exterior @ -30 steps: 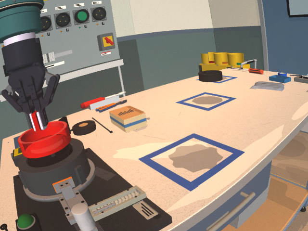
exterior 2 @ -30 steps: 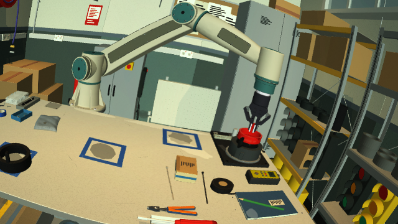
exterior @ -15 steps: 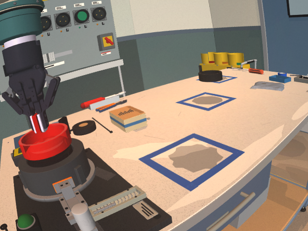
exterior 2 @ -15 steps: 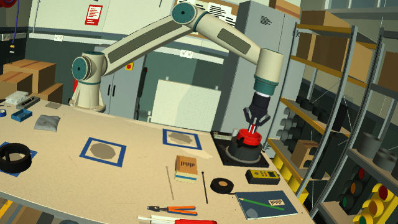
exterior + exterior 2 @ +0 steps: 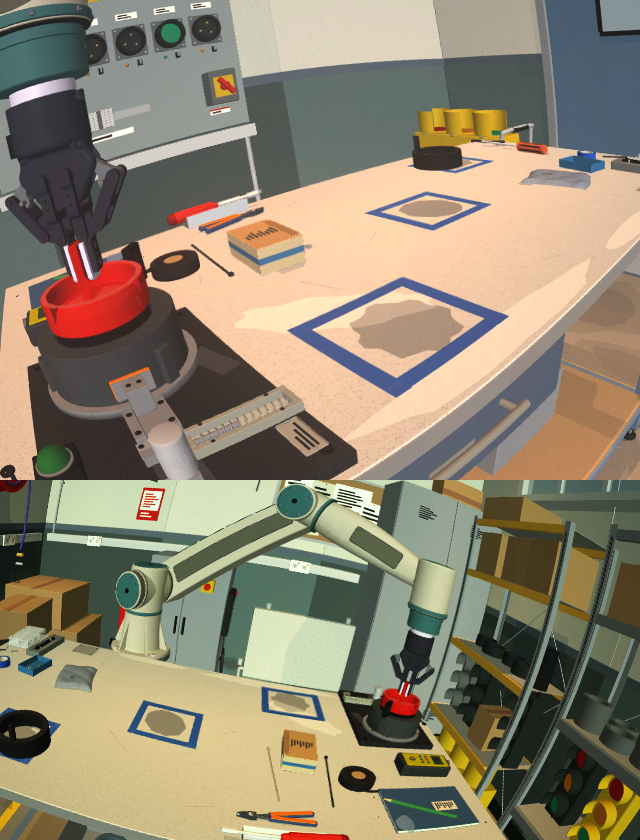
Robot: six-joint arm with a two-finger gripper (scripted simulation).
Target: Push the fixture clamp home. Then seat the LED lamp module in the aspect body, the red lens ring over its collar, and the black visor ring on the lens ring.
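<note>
The LED lamp module is hidden inside the dark grey aspect body (image 5: 111, 361), which sits on the black fixture plate at the bench's near left end. The red lens ring (image 5: 95, 305) is held by its far rim in my closed gripper (image 5: 82, 263), right on top of the aspect body (image 5: 392, 723) and tilted slightly. The fixture clamp (image 5: 145, 408) lies against the body's front with its pale handle toward me. The black visor ring (image 5: 437, 157) rests on a blue-taped square at the bench's far end.
A small stack of boxes (image 5: 266, 245) lies mid-bench beside a roll of black tape (image 5: 174, 264) and a cable tie. Two empty blue-taped squares (image 5: 398, 333) (image 5: 428, 209) mark the bench. Screwdrivers, yellow signal housings (image 5: 465, 126) and a control panel stand behind.
</note>
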